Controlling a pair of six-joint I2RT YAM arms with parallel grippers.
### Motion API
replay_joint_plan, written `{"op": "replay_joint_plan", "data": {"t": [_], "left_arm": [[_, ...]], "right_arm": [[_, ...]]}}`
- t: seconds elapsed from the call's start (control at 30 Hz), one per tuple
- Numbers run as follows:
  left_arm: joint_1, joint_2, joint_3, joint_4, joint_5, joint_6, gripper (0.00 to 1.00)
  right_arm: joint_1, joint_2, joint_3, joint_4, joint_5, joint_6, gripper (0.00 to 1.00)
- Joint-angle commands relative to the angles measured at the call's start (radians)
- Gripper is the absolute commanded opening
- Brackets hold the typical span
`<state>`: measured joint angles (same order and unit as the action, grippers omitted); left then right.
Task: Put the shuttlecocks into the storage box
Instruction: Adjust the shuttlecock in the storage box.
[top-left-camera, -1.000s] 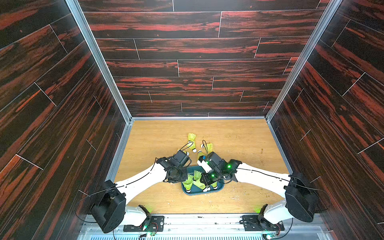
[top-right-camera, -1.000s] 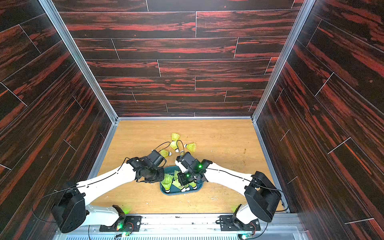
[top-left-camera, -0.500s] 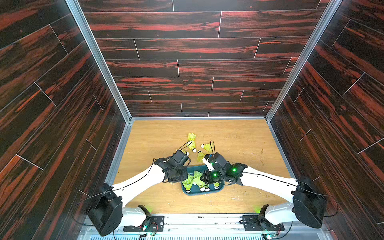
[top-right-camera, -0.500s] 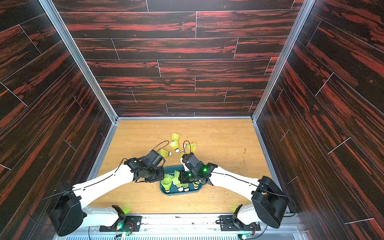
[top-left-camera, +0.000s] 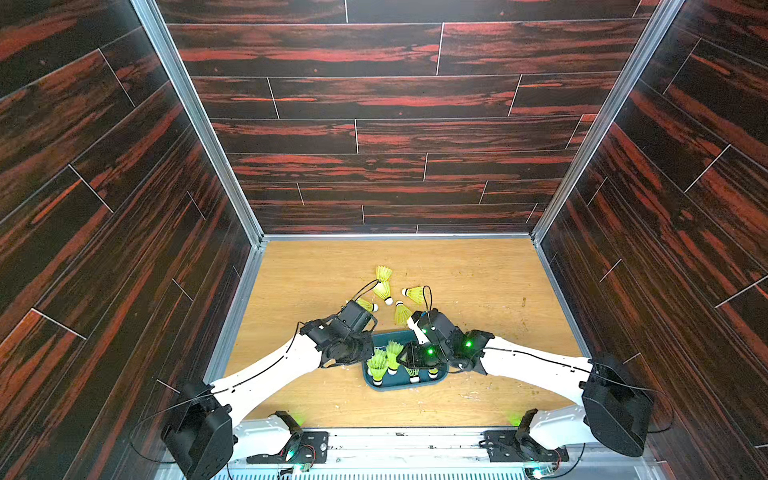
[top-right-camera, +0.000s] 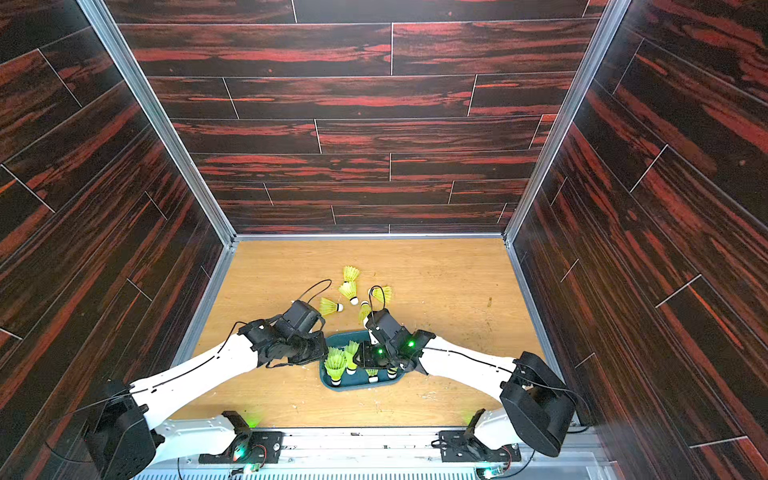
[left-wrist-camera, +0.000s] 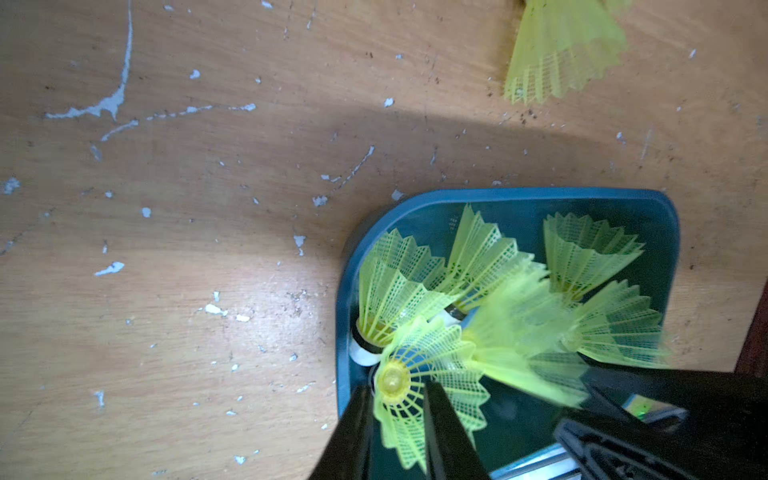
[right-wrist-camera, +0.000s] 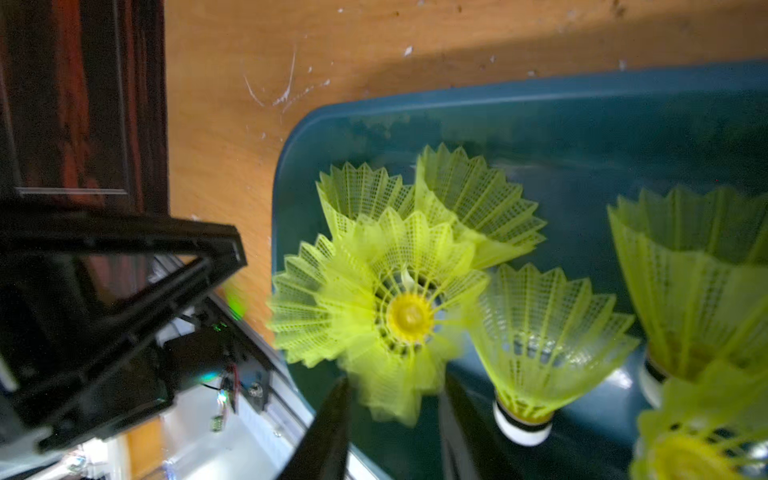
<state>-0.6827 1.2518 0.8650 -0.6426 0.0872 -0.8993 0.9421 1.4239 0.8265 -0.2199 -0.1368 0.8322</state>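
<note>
**At the box corner**

The left pincer (left-wrist-camera: 395, 386) clamps a shuttlecock (left-wrist-camera: 432, 361) by its skirt at the storage box (left-wrist-camera: 519, 193) rim. The right pincer (right-wrist-camera: 397, 378) stands parted around a blurred shuttlecock (right-wrist-camera: 409, 316). Beyond both, loose shuttlecocks (top-left-camera: 382, 289) lie on open table (top-left-camera: 478, 282).

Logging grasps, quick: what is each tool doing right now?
Left tool: closed on a shuttlecock by its skirt.
Right tool: open, a blurred shuttlecock loose between the jaws.

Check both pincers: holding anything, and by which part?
Left pincer pinches a neon yellow-green plastic shuttlecock by its mesh skirt wall. Right pincer: skirt of another shuttlecock between jaws, grip unclear.
</note>
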Motion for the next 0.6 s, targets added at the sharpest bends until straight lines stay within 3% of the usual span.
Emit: {"op": "replay_joint_plan", "data": {"t": [0.0,0.43,0.57], "left_arm": [[0.006,-0.031,-0.018,-0.02,-0.003,-0.004,0.26],[0.006,-0.046,-0.006,-0.039,-0.014,-0.007,0.27],[0.008,-0.066,0.008,-0.045,-0.018,-0.016,0.34]], "right_arm": [[0.002,0.008,0.001,-0.009,-0.014,0.01,0.45],[0.002,-0.036,0.1,-0.157,0.06,-0.058,0.51],[0.003,-0.043,0.172,-0.251,0.136,-0.111,0.53]]}}
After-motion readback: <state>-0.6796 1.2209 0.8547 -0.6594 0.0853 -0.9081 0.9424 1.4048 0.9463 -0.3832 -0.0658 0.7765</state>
